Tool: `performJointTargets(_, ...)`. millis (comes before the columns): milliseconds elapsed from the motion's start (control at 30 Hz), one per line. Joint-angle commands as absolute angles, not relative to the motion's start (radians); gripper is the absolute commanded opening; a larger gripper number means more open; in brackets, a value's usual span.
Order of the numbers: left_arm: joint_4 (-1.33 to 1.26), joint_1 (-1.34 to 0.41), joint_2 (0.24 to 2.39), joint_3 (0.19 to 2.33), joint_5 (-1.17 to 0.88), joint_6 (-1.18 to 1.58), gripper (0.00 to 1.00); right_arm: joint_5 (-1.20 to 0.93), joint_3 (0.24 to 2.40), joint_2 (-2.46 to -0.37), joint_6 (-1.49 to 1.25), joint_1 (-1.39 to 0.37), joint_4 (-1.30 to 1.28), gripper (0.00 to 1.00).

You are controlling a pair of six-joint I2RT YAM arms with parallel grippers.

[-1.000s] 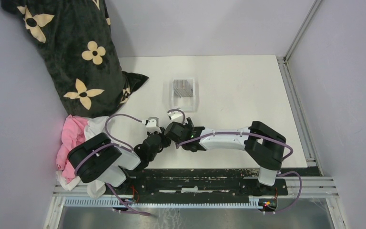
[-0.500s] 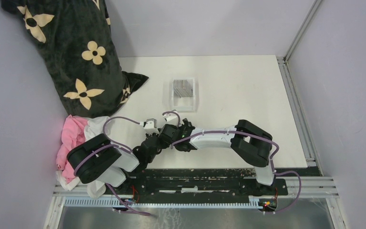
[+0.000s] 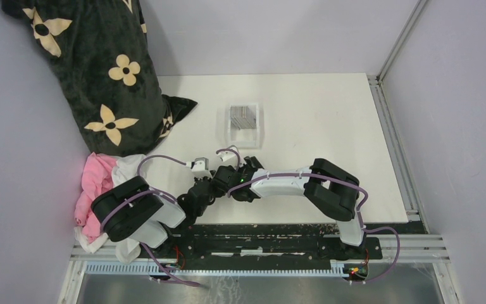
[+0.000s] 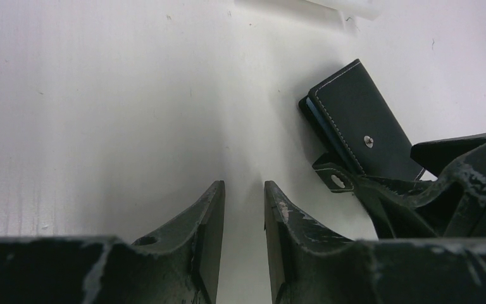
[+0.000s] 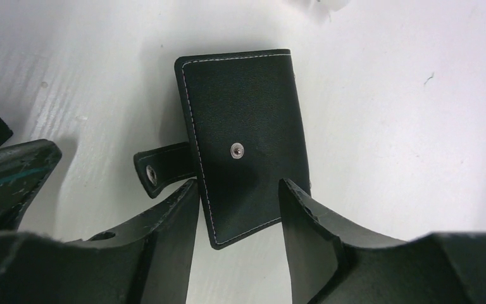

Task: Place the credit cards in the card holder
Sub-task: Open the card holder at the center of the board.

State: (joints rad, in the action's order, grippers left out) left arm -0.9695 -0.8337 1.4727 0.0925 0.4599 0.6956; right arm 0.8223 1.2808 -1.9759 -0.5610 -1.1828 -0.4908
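- only the wrist views show the card holder (image 5: pixel 240 114): folded shut, flat on the white worktop (image 5: pixel 405 126), its snap tab (image 5: pixel 161 168) unfastened and sticking out sideways. in the top view the two arms cover it.
- only the top view shows the whole clear tray (image 3: pixel 245 139), beyond the card holder toward the far wall, with the grey credit cards (image 3: pixel 243 117) lying inside it.
- right tool (image 5: pixel 238 188): fingers spread either side of the card holder's near end; i cannot tell whether they pinch it.
- left tool (image 4: pixel 245 193): just beside the card holder and apart from it, released, its fingers a narrow gap apart with nothing between.
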Motion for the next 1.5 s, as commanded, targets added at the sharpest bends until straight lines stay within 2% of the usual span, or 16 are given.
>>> performJointTargets(0, -0.962, -0.842, 1.492, 0.114, 0.463, 0.725, 0.37, 0.909, 1.314, -1.946, -0.526, -1.188, -0.503, 0.53)
performJointTargets(200, -0.936, -0.845, 1.473, 0.120, 0.469, 0.721, 0.37, 0.943, 1.298, -1.937, -0.491, -1.178, -0.494, 0.44)
performJointTargets(367, -0.905, -0.854, 1.438, 0.126, 0.473, 0.721, 0.38, 0.942, 1.278, -1.910, -0.452, -1.155, -0.469, 0.17)
performJointTargets(567, -0.838, -0.873, 1.366, 0.142, 0.485, 0.713, 0.38, 0.932, 1.269, -1.865, -0.412, -1.122, -0.466, 0.01)
performJointTargets(700, -0.803, -0.900, 1.316, 0.155, 0.497, 0.711, 0.39, 0.905, 1.261, -1.825, -0.396, -1.095, -0.471, 0.01)
performJointTargets(1167, -0.791, -0.970, 1.323, 0.239, 0.498, 0.676, 0.42, 0.526, 1.233, -1.623, -0.522, -0.989, -0.477, 0.01)
performJointTargets(1467, -0.786, -0.991, 1.311, 0.270, 0.505, 0.662, 0.43, 0.278, 1.079, -1.537, -0.723, -0.915, -0.315, 0.01)
